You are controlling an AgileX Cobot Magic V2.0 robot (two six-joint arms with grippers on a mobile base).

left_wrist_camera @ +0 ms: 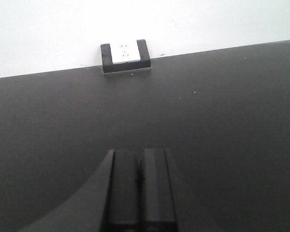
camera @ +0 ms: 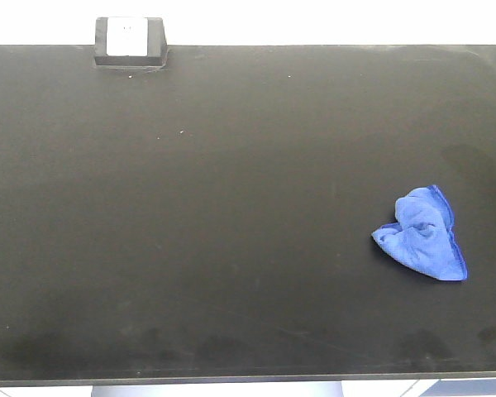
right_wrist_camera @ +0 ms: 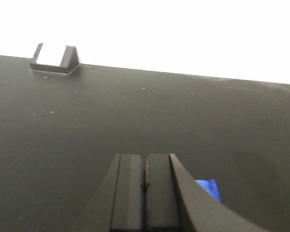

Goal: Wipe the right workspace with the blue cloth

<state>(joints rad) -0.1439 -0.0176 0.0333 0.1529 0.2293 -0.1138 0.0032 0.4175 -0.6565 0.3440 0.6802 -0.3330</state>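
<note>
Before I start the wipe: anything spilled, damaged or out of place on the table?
Nothing stands out. The blue cloth lies crumpled on the right side of the black table, untouched. A socket box sits at the far edge. Only faint specks and smudges show; no spill.

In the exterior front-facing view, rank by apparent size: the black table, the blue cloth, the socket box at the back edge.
Largest to smallest:
1. black table, filling nearly the whole frame.
2. blue cloth, crumpled on the right side.
3. socket box, slightly smaller in area; it sits farther back, so true size is unsure.
</note>
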